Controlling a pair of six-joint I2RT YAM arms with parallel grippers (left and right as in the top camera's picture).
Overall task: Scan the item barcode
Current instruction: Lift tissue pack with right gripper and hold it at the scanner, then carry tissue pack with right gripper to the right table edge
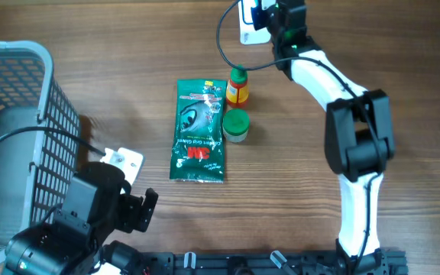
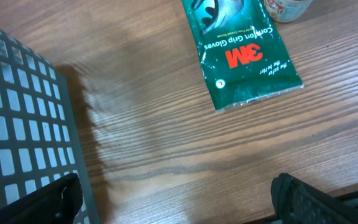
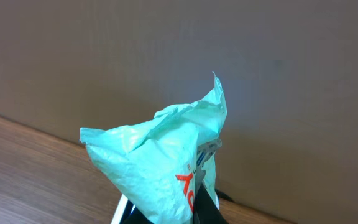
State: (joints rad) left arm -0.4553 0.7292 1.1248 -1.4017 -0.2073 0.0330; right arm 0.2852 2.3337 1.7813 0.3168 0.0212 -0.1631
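Two fingers of the left gripper stood wide apart beside the basket. Beyond lay a gloves pack, an orange bottle and a green-lidded jar. Farthest off, the right gripper was clamped on a pale green packet above the table.

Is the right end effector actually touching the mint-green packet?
Touching. Right wrist view shows the right end effector closed on the mint-green packet, which rises out of its grip.
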